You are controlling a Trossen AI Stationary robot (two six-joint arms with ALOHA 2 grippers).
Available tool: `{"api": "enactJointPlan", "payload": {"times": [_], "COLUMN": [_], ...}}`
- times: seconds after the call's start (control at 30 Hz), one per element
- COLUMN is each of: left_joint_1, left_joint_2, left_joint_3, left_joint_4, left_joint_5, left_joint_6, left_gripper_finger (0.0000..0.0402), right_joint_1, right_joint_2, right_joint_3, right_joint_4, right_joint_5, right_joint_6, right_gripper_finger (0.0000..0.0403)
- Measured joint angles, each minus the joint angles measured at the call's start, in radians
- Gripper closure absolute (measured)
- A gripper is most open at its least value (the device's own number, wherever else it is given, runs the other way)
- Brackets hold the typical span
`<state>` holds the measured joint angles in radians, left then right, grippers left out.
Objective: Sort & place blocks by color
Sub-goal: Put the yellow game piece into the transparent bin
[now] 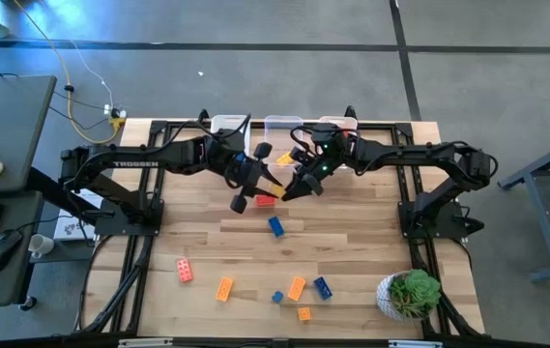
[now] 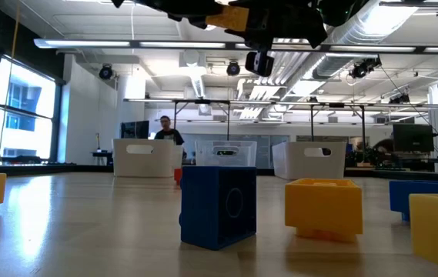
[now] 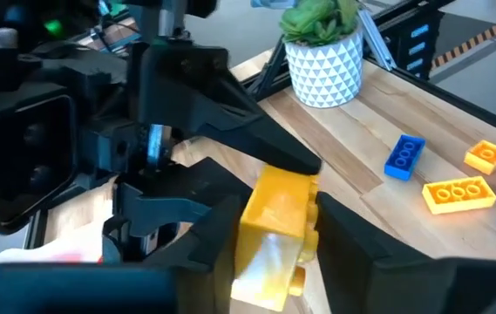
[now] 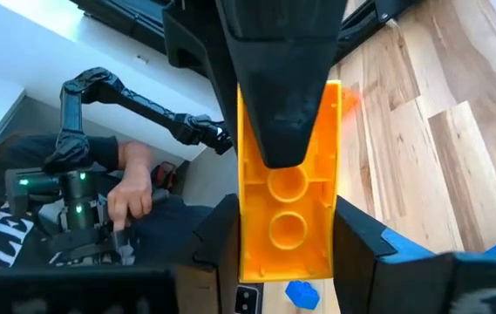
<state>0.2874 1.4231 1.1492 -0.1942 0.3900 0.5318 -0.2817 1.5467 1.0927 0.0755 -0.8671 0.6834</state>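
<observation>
One orange-yellow brick (image 1: 274,181) hangs high above the middle of the table between my two grippers, which meet tip to tip. My left gripper (image 1: 261,184) comes from the table's left and my right gripper (image 1: 290,184) from the right, both shut on it. In the low view the brick (image 2: 231,17) shows at the top edge among the dark fingers. Other blocks lie flat on the wood: a red one (image 1: 265,200) below the grippers, a blue one (image 1: 275,225), another red one (image 1: 185,270), and several orange and blue ones near the front edge. My left gripper (image 3: 278,257) has the brick's near end (image 3: 269,249) between its two fingers, coming roughly level from the table's left. In the right wrist view one of its fingers (image 4: 282,96) lies along the brick's hollow face. The brick is lifted clear of the table. My right gripper (image 4: 287,253) pinches the brick by its two long sides (image 4: 249,218), one finger on each, coming slightly downward from the table's right, fingers along the brick. The brick's other end sticks out toward my left gripper. It hangs clear of everything below.
Three clear bins (image 1: 282,126) stand in a row at the table's far edge, behind the grippers. A potted plant (image 1: 410,293) stands at the front right corner. In the low view a blue block (image 2: 219,206) and yellow blocks (image 2: 322,206) stand close to the camera.
</observation>
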Motion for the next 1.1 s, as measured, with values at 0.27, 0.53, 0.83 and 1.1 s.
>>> {"api": "enactJointPlan", "payload": {"times": [0.27, 0.53, 0.83, 1.1], "left_joint_1": [0.000, 0.002, 0.031, 0.078], "left_joint_2": [0.000, -0.001, 0.000, 0.001], "left_joint_3": [0.000, 0.000, 0.001, 0.000], "left_joint_4": [-0.013, -0.026, -0.079, -0.131], "left_joint_5": [-0.003, -0.034, -0.089, -0.155], "left_joint_6": [0.023, 0.012, 0.006, -0.006], "left_gripper_finger": [0.0319, 0.0321, 0.0323, 0.0324], "right_joint_1": [-0.001, -0.002, -0.024, -0.113], "right_joint_2": [0.000, 0.000, 0.000, -0.001], "right_joint_3": [0.000, -0.001, -0.001, -0.001], "right_joint_4": [-0.001, 0.010, -0.005, -0.008], "right_joint_5": [-0.009, 0.072, 0.138, 0.134], "right_joint_6": [-0.004, -0.044, -0.109, -0.124], "right_gripper_finger": [0.0278, 0.0236, 0.0188, 0.0186]}}
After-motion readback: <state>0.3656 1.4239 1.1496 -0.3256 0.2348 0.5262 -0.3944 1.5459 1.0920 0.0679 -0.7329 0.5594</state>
